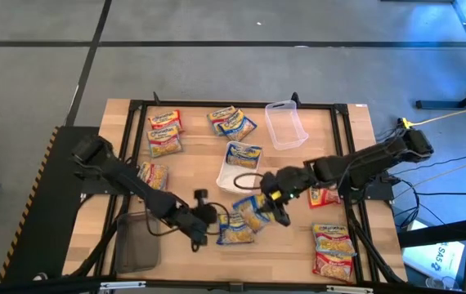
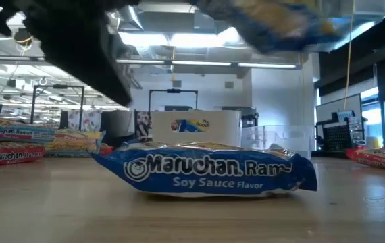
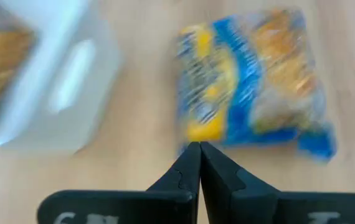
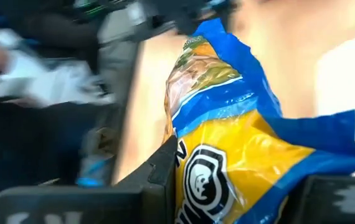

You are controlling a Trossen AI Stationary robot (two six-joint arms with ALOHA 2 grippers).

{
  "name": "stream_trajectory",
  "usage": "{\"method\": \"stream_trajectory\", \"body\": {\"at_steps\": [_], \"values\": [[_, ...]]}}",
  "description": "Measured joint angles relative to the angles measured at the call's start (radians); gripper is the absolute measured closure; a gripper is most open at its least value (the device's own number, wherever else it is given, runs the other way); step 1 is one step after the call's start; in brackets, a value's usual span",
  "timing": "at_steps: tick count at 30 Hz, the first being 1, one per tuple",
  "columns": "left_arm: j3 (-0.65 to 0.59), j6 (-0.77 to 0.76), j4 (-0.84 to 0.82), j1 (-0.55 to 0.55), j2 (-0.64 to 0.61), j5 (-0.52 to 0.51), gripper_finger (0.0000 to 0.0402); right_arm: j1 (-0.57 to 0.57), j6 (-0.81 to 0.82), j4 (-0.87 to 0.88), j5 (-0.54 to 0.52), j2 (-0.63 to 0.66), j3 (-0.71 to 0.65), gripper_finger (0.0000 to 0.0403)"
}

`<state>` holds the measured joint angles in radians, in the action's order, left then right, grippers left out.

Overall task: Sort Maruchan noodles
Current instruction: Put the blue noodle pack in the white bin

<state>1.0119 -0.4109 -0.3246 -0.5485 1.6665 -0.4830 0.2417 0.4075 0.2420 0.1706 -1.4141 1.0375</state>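
Low view: nearest the camera, a blue Soy Sauce Flavor Maruchan packet (image 2: 209,172) lies flat on the wooden table (image 2: 57,209), with bare wood in front of it and to both sides. Above it hangs a second blue-bordered packet (image 4: 240,149), clamped between the right gripper's (image 1: 275,204) fingers and lifted clear of the table (the right wrist view shows its crumpled end pinched in the claw). The left gripper (image 1: 208,214) moves above the table near the lying packet, its fingers pressed together on nothing. Past these, in the high view, the white tray (image 1: 226,175) holds one blue packet (image 1: 244,154) at its far end, and the clear plastic tub (image 1: 285,125) stands near the far edge. Red-bordered packets (image 1: 164,133) lie at the far left corner, a mixed pair (image 1: 232,122) beside the tub, one packet (image 1: 154,175) near the left edge, one (image 1: 324,196) under the right arm, and two (image 1: 334,250) at the near right corner. Open wood remains between tray and left-hand packets.
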Motion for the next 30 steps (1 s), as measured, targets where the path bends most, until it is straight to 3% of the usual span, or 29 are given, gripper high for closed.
{"method": "stream_trajectory", "body": {"at_steps": [4, 6, 13, 19, 23, 30], "values": [[-0.057, -0.004, -0.047, -0.022, -0.099, -0.052, 0.0398, -0.072, -0.11, 0.223, -0.141, -0.024, 0.169, 0.0313], [-0.126, -0.017, 0.005, -0.026, -0.137, -0.049, 0.0398, -0.11, -0.162, 0.336, -0.183, -0.052, 0.255, 0.0313], [-0.375, -0.129, 0.215, -0.035, -0.282, -0.059, 0.0398, -0.237, -0.293, 0.577, -0.193, -0.223, 0.526, 0.0313], [-0.485, -0.105, 0.333, -0.007, -0.358, -0.076, 0.0398, -0.319, -0.407, 0.788, -0.161, -0.4, 0.732, 0.0337], [-0.499, -0.106, 0.333, 0.009, -0.365, -0.079, 0.0398, -0.345, -0.467, 0.899, -0.162, -0.497, 0.819, 0.034], [-0.499, -0.108, 0.351, 0.005, -0.365, -0.08, 0.0398, -0.347, -0.499, 0.913, -0.16, -0.562, 0.839, 0.0333]]}}
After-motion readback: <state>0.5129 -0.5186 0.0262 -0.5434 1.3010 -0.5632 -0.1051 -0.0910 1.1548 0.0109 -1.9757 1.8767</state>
